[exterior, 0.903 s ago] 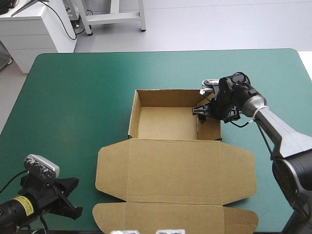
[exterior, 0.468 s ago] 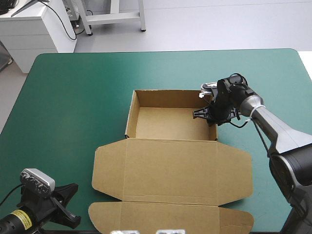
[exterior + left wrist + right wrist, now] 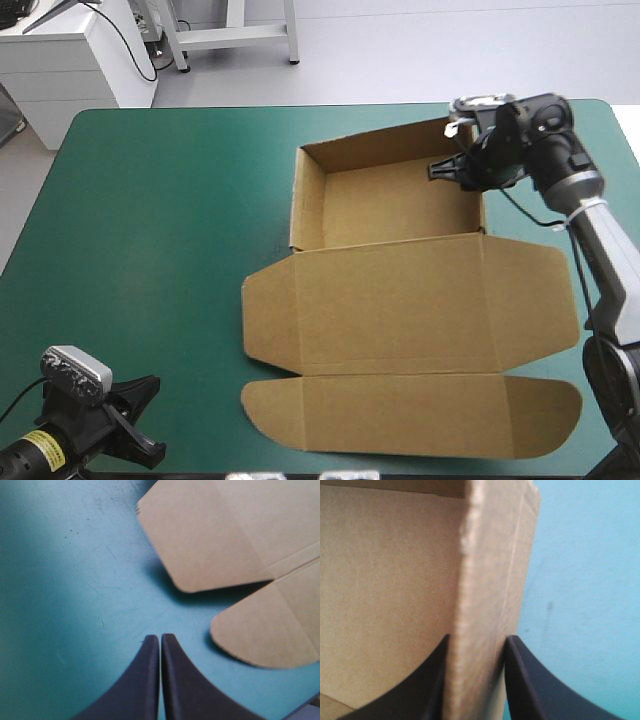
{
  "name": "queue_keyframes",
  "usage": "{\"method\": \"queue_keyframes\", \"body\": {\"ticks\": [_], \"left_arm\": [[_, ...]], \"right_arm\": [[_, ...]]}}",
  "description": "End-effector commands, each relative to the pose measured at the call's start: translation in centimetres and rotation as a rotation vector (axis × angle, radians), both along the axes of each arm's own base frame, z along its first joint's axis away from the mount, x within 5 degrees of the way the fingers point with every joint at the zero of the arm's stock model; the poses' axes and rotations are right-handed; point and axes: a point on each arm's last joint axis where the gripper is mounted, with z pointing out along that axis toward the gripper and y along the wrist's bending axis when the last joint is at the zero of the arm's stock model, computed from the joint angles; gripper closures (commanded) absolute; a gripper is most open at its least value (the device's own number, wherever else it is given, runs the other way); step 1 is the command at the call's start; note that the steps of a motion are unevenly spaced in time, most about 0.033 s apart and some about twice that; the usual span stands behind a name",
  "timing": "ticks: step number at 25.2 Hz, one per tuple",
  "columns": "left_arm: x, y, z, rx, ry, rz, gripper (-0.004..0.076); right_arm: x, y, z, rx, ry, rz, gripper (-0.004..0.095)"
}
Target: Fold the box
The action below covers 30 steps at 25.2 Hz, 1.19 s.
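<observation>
My right gripper (image 3: pixel 452 168) pinches the box (image 3: pixel 400 300) by the right wall of its tray, close to the tray's far right corner. In my right wrist view the gripper (image 3: pixel 477 640) is all but shut on that wall (image 3: pixel 490 555). One black finger (image 3: pixel 432 685) is on the inner side over the brown floor of the tray, and the other is on the outer side over the teal-green cover (image 3: pixel 590 580). The wall's upper edge runs straight ahead from between them. The box is an open tray with all four walls raised. Its lid slants down toward the cover on the tray's near side and is joined to the tray's near wall. A rounded side flap spreads from each end of the lid, and a long front flap with rounded ends lies beyond the lid's near crease. My left gripper (image 3: pixel 140 420) is well apart from the box, off the front flap's left end and low over the cover (image 3: pixel 150 220). Its fingers (image 3: pixel 145 680) are pressed together into one pointed arch and grip nothing. In my left wrist view, the lid's left side flap (image 3: pixel 200 540) and the rounded left end of the front flap (image 3: pixel 265 630) lie ahead of it and a little to one side. A dark gap of cover shows between the two flaps.
</observation>
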Motion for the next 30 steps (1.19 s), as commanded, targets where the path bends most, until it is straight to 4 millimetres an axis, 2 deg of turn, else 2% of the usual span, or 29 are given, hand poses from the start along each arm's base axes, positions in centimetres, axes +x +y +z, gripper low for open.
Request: {"method": "queue_keyframes", "body": {"ticks": [1,3,6,13,18,20,21,23,28,30], "left_arm": [[0.3,-0.3,1.2,-0.045,-0.065,-0.006,0.0731],[0.3,-0.3,1.2,-0.045,-0.065,-0.006,0.0731],[0.3,-0.3,1.2,-0.045,-0.065,-0.006,0.0731],[0.3,-0.3,1.2,-0.048,-0.066,-0.007,0.0731],[0.3,-0.3,1.0,-0.045,-0.061,-0.007,0.0731],[0.4,-0.3,0.9,-0.043,-0.058,-0.007,0.0731],[0.4,-0.3,0.7,-0.041,-0.055,-0.007,0.0731],[0.5,-0.4,0.3,-0.035,-0.044,-0.007,0.0731],[0.5,-0.6,-0.4,-0.04,-0.015,-0.013,0.0731],[0.5,-0.6,-0.4,-0.049,-0.009,-0.016,0.0731]], "right_arm": [[-1.6,-4.3,6.0,-0.025,-0.162,-0.075,0.0929],[-1.6,-6.5,7.1,-0.019,-0.199,-0.127,0.0929],[-1.7,-8.6,7.2,0.043,-0.198,-0.15,0.0929],[-1.4,-9.2,5.6,0.113,-0.143,-0.108,0.0929],[-1.1,-8.0,4.4,0.205,-0.101,-0.032,0.0929],[-0.9,-7.0,3.0,0.286,-0.056,0.023,0.0929],[-0.9,-6.2,1.5,0.29,-0.003,0.045,0.0928],[-0.8,-5.1,-0.2,0.266,0.046,0.075,0.0927],[-0.2,-2.9,-3.0,0.186,0.118,0.135,0.0927],[-0.1,-2.2,-3.2,0.181,0.118,0.188,0.0918]]}}
